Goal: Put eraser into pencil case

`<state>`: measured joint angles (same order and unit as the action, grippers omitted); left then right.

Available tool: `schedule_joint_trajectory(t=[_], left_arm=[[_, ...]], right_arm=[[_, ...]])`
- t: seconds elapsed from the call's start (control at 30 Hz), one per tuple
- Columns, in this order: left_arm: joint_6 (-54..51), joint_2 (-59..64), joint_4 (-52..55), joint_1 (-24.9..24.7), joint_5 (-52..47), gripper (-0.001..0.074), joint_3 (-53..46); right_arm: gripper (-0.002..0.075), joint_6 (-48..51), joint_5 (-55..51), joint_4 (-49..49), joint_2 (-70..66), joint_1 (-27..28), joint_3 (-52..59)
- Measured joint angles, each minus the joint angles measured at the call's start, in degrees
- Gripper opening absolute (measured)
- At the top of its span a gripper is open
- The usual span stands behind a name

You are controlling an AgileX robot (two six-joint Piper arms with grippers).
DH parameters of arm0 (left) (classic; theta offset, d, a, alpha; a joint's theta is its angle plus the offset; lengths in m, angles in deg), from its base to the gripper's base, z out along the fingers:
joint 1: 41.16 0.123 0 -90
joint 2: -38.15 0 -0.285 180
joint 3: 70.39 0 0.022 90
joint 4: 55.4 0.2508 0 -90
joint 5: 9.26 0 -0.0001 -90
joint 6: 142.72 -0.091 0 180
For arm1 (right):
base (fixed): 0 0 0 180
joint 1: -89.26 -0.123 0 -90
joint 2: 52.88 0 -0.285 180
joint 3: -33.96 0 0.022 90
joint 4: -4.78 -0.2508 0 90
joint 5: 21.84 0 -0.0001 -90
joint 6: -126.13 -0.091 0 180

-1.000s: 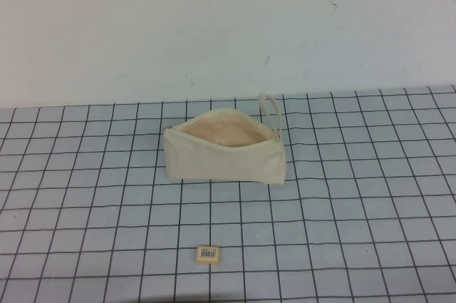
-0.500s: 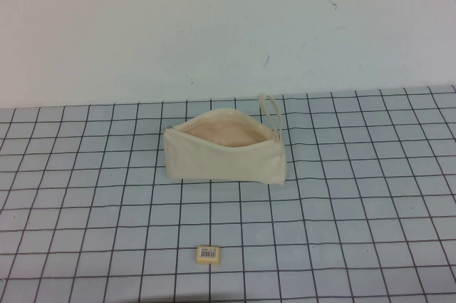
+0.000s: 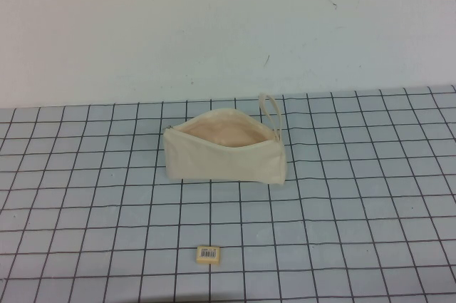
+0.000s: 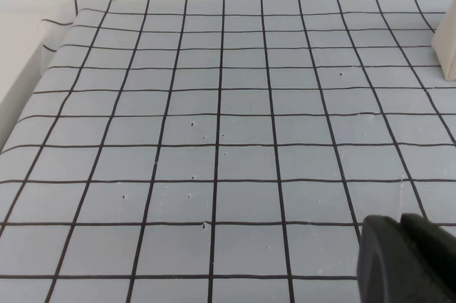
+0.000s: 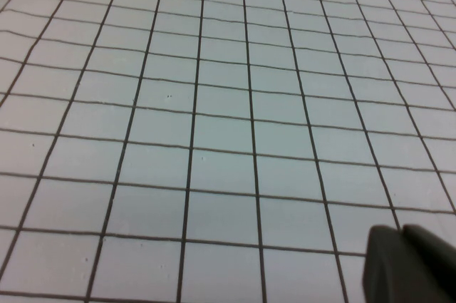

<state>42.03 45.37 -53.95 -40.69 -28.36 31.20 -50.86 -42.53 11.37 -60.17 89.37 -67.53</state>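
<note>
My left tool (image 4: 406, 260) shows only as a dark corner low over bare gridded surface (image 4: 214, 139); spread: cannot tell. Pencil case (image 3: 224, 152) stands mid-surface, mouth open, loop strap at its right end (soft canvas, likely to sag). Eraser (image 3: 209, 254) lies near the front edge, well apart from it; probably light and firm, best pinched across its short sides. Its barcode label is unreadable. Right tool (image 5: 413, 267): likewise a corner, cannot tell.
</note>
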Motion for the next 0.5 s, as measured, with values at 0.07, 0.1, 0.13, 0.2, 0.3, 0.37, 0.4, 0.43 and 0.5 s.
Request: schedule_joint_trajectory(t=[0.07, 0.1, 0.13, 0.2, 0.3, 0.37, 0.4, 0.43, 0.5], left_arm=[[0.0, 0.0, 0.0, 0.0, 0.0, -0.0001, 0.0], [0.0, 0.0, 0.0, 0.0, 0.0, -0.0001, 0.0], [0.0, 0.0, 0.0, 0.0, 0.0, -0.0001, 0.0], [0.0, 0.0, 0.0, 0.0, 0.0, -0.0001, 0.0], [0.0, 0.0, 0.0, 0.0, 0.0, -0.0001, 0.0], [0.0, 0.0, 0.0, 0.0, 0.0, -0.0001, 0.0], [0.0, 0.0, 0.0, 0.0, 0.0, -0.0001, 0.0], [0.0, 0.0, 0.0, 0.0, 0.0, -0.0001, 0.0], [0.0, 0.0, 0.0, 0.0, 0.0, -0.0001, 0.0]], right_arm=[[-0.0001, 0.0, 1.13, 0.0, 0.0, 0.0, 0.05], [-0.0001, 0.0, 2.13, 0.0, 0.0, 0.0, 0.16], [-0.0001, 0.0, 3.39, 0.0, 0.0, 0.0, 0.31], [-0.0001, 0.0, 8.35, 0.0, 0.0, 0.0, 0.31], [-0.0001, 0.0, 20.68, 0.02, 0.0, 0.0, 0.31], [-0.0001, 0.0, 29.4, 0.13, 0.0, 0.0, 0.31], [-0.0001, 0.0, 34.41, 0.12, 0.0, 0.0, 0.31], [-0.0001, 0.0, 38.34, 0.12, 0.0, 0.0, 0.31], [-0.0001, 0.0, 47.51, 0.12, 0.0, 0.0, 0.31]])
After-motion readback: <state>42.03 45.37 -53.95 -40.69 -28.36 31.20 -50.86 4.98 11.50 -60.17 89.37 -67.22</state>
